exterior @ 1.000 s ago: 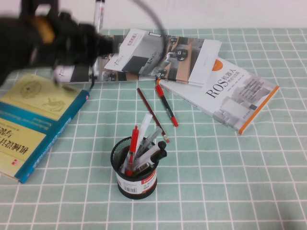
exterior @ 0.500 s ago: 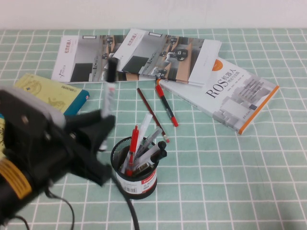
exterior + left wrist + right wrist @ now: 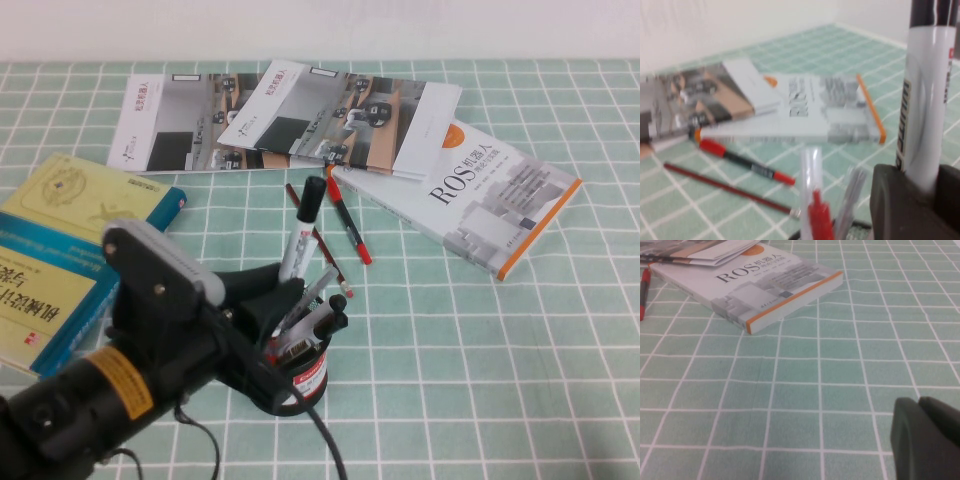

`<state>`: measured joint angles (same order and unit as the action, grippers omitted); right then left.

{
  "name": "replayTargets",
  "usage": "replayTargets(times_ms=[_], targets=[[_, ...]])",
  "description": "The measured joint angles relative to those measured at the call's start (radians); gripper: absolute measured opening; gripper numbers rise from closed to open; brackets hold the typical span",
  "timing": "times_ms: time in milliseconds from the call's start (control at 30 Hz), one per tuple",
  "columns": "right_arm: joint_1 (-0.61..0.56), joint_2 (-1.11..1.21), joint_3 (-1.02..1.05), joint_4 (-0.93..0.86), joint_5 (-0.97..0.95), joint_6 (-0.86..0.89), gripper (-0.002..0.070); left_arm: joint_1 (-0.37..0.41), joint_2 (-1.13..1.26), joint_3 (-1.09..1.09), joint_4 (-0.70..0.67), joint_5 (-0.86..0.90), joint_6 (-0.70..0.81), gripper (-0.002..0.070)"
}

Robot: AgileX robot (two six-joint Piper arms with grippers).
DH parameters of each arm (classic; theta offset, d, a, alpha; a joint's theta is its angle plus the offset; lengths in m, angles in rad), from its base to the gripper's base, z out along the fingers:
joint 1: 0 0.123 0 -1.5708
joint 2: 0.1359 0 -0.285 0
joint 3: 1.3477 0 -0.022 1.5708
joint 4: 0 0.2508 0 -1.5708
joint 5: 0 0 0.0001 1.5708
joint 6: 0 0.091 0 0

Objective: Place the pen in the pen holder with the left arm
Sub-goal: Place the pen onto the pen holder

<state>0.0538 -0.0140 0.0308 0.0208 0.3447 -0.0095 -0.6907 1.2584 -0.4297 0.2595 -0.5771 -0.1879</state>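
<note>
- Left hand (image 3: 283, 300) was held at the near-left of the counter (image 3: 520, 380), in the air just above the pen holder (image 3: 300, 385), its fingers (image 3: 912, 200) clamped on the pen (image 3: 298, 240).
- Pen: white barrel, black cap uppermost, close to upright with a slight lean. Its lower end dropped toward the holder's mouth; whether it had gone inside could not be told.
- Pen holder: black mesh cup directly under the left hand, already crowded. Grey and black pens (image 3: 322, 312) fanned out of it on the side away from the hand; the left wrist view showed a red pen (image 3: 819, 220) and a clear one (image 3: 811, 167) just beside the held barrel.
- Beyond the left hand on the counter: a dark red pencil (image 3: 318, 240) and a red-and-black pen (image 3: 348, 226), lying loose, near each other but not touching the holder.
- Further out past those: a ROS book (image 3: 470, 195) with an orange edge, and overlapping magazines (image 3: 290, 115) behind it.
- To the left hand's own left: a yellow-and-blue book (image 3: 60, 250), partly covered by the arm.
- Right hand (image 3: 927, 435): one dark corner visible in the right wrist view, low over bare green-checked cloth, the ROS book well ahead of it. Whether it was open or closed could not be told.
</note>
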Motion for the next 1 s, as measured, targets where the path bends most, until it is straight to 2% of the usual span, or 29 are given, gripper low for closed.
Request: replayTargets(times_ms=[267, 467, 933, 1000], targets=[[0.000, 0.000, 0.000, 0.000, 0.000, 0.000, -0.0020, 0.000, 0.120, 0.012, -0.080, -0.062, 0.023, 0.0108], [0.000, 0.000, 0.000, 0.000, 0.000, 0.000, -0.0020, 0.000, 0.168, 0.084, -0.187, -0.226, 0.077, 0.0108], [0.000, 0.000, 0.000, 0.000, 0.000, 0.000, -0.0020, 0.000, 0.236, 0.088, -0.222, -0.287, 0.100, 0.0108], [0.000, 0.000, 0.000, 0.000, 0.000, 0.000, -0.0020, 0.000, 0.236, 0.088, -0.228, -0.287, 0.100, 0.0133]])
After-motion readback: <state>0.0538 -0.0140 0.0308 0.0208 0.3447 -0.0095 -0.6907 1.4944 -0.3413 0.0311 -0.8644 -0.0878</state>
